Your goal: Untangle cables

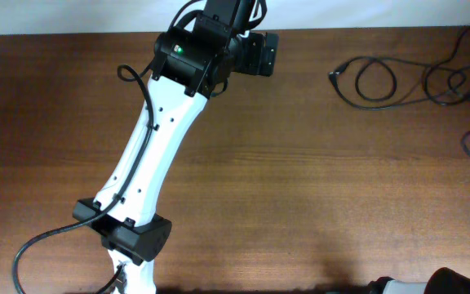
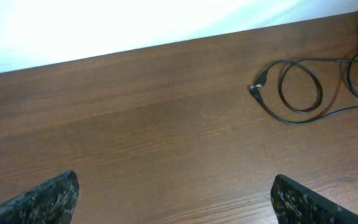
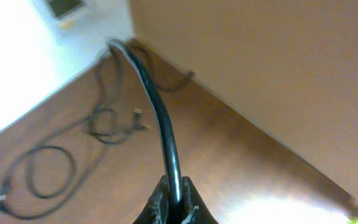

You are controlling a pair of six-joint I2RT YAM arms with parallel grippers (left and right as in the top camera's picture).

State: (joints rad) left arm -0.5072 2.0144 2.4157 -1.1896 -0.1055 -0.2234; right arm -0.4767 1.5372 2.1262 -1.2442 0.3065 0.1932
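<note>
Cables [image 1: 334, 77] cut off at right edge, left claw [image 2: 175, 186] spread, right claw [image 3: 174, 206] pinching a cable [image 3: 161, 118]

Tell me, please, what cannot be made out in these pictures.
- Overhead: the cables leave the right edge, so their far ends are cut off.
- Overhead: the right fingers lie outside the frame.
- Right wrist: the cables behind the held one are blurred; which loop it joins is unclear.
- Left wrist: the plug is too small to tell its type.
</note>
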